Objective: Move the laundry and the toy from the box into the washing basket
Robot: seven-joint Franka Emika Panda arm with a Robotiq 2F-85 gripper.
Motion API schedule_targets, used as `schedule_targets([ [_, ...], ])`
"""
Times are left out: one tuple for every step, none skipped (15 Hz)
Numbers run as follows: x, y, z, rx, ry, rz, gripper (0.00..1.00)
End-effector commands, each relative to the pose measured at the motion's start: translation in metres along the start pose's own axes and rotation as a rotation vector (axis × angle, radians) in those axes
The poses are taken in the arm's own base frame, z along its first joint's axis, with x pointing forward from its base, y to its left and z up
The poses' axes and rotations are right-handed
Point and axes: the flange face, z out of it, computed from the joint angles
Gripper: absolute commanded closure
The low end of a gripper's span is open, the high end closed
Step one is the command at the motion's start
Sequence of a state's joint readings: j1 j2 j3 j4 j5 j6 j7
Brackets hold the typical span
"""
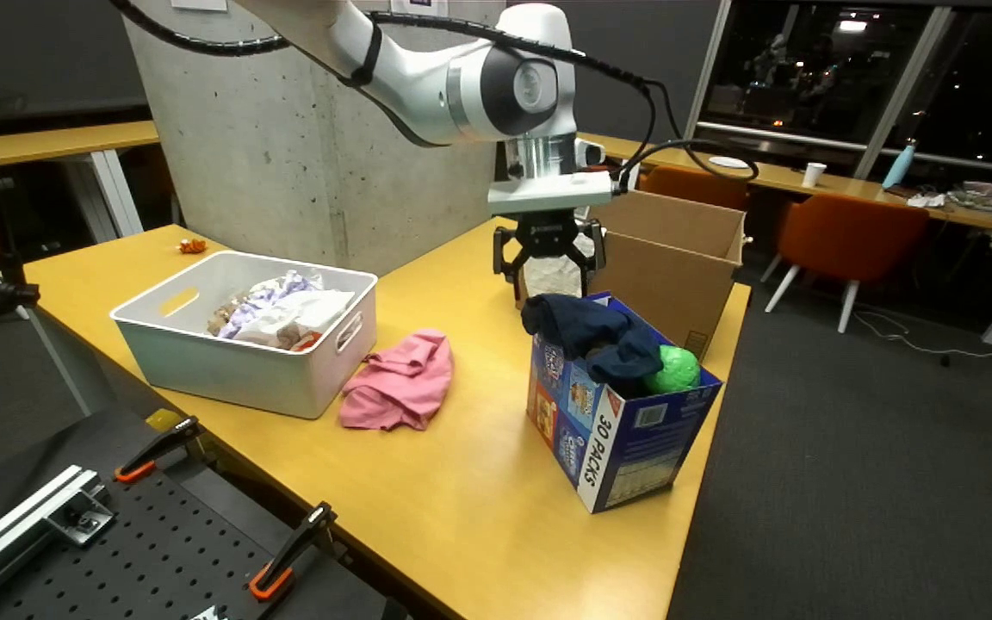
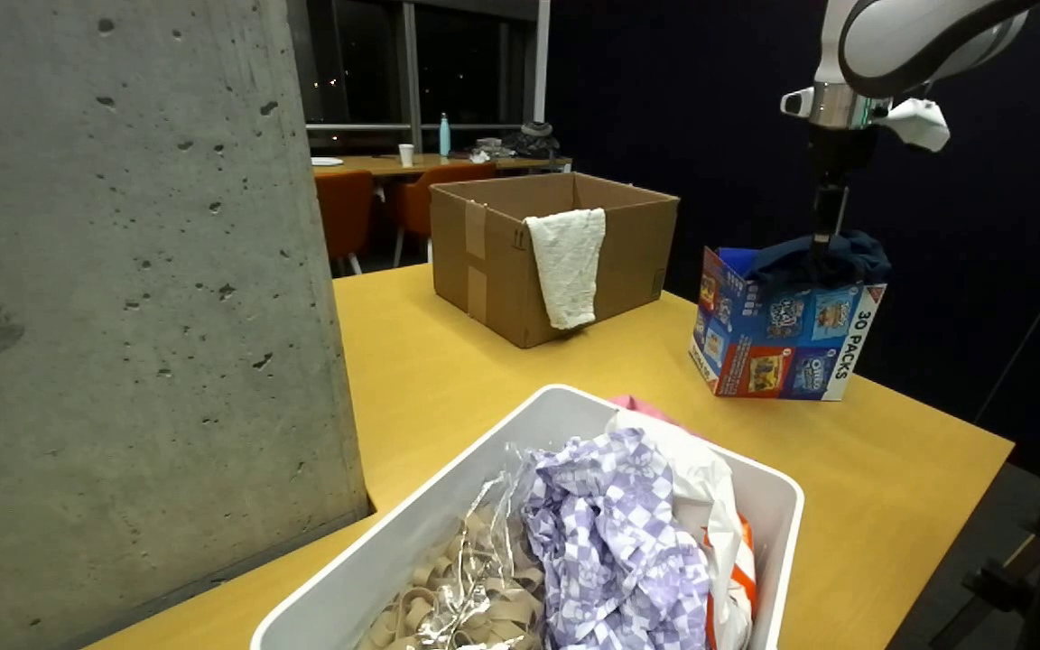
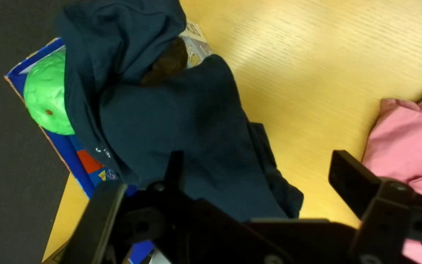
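Note:
The box (image 1: 608,448), a blue printed carton, stands upright near the table edge. Navy laundry (image 3: 181,135) is draped over its top and hangs over one side. A round green thing, probably the toy (image 3: 48,93), sits in one corner of the box, partly under the cloth. Pink laundry (image 1: 401,383) lies crumpled on the table beside the washing basket (image 1: 238,379), which holds a purple-checked bag, white plastic and tan strips. My gripper (image 3: 258,161) points down with its jaws wide apart at the navy cloth's hanging side; whether a finger touches it I cannot tell.
A large brown cardboard box (image 2: 502,271) stands behind, a white cloth (image 2: 567,266) hung over its side. A concrete pillar (image 1: 246,155) rises beside the table. A small orange item (image 1: 192,246) lies at the table's far corner.

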State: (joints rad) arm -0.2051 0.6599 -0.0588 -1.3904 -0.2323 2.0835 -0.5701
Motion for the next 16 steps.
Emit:
schedule_targets([
  [-0.004,0.013,0.016,-0.024,0.000,0.024,0.00],
  [-0.005,0.015,0.019,-0.030,0.000,0.026,0.07],
  [-0.006,0.017,0.021,-0.030,-0.001,0.028,0.26],
  [-0.006,0.018,0.023,-0.030,-0.002,0.029,0.35],
  [-0.007,0.018,0.024,-0.031,-0.002,0.031,0.42],
  [-0.007,0.019,0.025,-0.030,-0.002,0.032,0.49],
  [-0.007,0.020,0.025,-0.030,-0.002,0.033,0.58],
  [-0.008,0.020,0.025,-0.029,-0.001,0.035,0.64],
  [-0.008,0.020,0.024,-0.028,0.000,0.036,0.71],
  [-0.009,0.021,0.023,-0.028,0.002,0.038,0.80],
  [-0.010,0.020,0.022,-0.030,0.004,0.040,0.86],
  [-0.011,0.021,0.021,-0.030,0.005,0.042,0.95],
  [-0.012,0.021,0.019,-0.030,0.007,0.046,0.99],
  [-0.013,0.021,0.016,-0.032,0.010,0.051,1.00],
  [-0.014,0.021,0.014,-0.034,0.011,0.053,1.00],
  [-0.016,0.020,0.004,-0.045,0.014,0.064,1.00],
])
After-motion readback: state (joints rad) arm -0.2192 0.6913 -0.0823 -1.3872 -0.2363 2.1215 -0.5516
